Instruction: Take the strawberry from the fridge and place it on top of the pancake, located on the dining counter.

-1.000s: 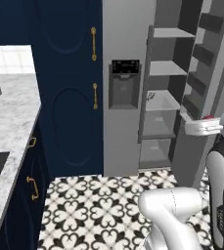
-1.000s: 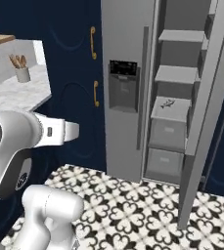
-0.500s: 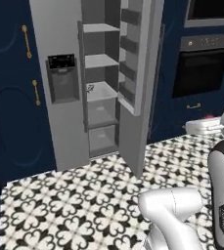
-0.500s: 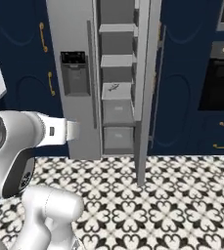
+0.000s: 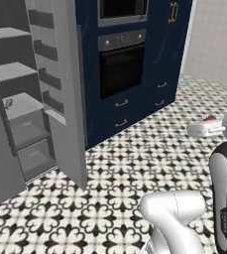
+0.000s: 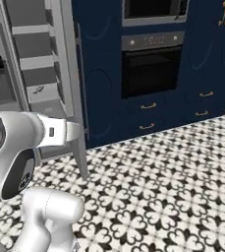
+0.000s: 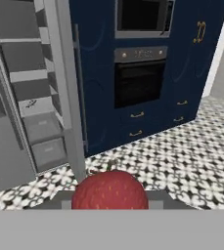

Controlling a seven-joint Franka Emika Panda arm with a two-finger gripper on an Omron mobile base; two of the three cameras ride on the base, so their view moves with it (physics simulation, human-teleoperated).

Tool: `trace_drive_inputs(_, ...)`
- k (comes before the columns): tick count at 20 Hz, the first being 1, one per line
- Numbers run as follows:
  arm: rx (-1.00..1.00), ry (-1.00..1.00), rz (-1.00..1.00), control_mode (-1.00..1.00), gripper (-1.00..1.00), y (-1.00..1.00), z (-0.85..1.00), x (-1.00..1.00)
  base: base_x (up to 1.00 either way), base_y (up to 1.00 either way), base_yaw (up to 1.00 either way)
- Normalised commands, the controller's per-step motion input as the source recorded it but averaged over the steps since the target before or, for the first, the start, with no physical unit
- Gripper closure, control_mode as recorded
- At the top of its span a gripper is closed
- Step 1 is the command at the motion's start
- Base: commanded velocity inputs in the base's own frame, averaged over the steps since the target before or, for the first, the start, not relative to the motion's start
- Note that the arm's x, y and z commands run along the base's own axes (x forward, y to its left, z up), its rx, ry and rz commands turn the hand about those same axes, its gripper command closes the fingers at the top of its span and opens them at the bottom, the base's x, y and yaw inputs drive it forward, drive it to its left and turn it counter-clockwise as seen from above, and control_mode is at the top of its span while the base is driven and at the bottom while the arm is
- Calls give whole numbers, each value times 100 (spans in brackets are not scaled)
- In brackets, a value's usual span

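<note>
A: Where is the strawberry (image 7: pixel 109 190)?
B: Pinched in the claw (image 5: pixel 210 122), out of the fridge (image 7: pixel 33 93).

A: Remaining?
B: Apparently the carry to the pancake. The open fridge door (image 5: pixel 60 94) stands left of the claw; patterned floor (image 6: pixel 173 182) ahead lies open.

Light is even and flat everywhere, with no lamp or window to trace it to. Shadows are faint: just a soft darkening inside the fridge (image 5: pixel 16 99) shelves at the left of each frame. The oven (image 6: pixel 151 69) glass stays dull black, with no glare. Rendering is coarse, the floor tiles (image 5: pixel 135 163) slightly blurred. In the hand view the strawberry (image 7: pixel 109 190) looms large at bottom centre, soft-edged.
</note>
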Motion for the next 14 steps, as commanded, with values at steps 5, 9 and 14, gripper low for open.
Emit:
trace_drive_inputs(5, 0, 0, 0, 100, 100, 0, 0, 0, 1, -73, -51)
trace_drive_inputs(9, 0, 0, 0, 100, 100, 0, 0, 0, 21, -90, -37)
trace_drive_inputs(14, 0, 0, 0, 100, 100, 0, 0, 0, 51, -96, -33)
